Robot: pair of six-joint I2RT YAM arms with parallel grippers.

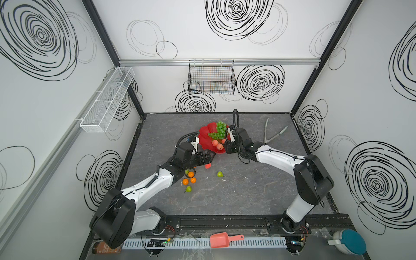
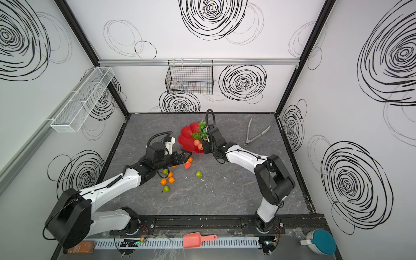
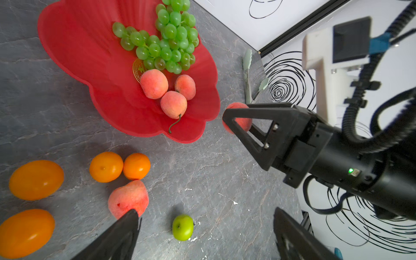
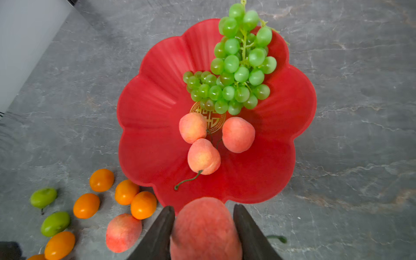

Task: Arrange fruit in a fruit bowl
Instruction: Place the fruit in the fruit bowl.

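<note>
Right fingers (image 4: 157,234) clamped on a peach (image 4: 206,227), held at the rim of the fruit bowl (image 4: 153,112) on its right-arm side; left fingers (image 3: 121,234) spread apart, one tip just beside a loose peach (image 3: 128,199) on the bench (image 3: 213,171). Bowl holds the grapes (image 4: 238,67) toward the back wall and three peaches (image 4: 203,156) clustered by the gold emblem (image 4: 211,119). Outside the bowl on the bench: tangerines (image 4: 101,180) and green pears (image 4: 55,223) grouped near the left arm, one pear (image 3: 182,227) lying apart from the rest.
</note>
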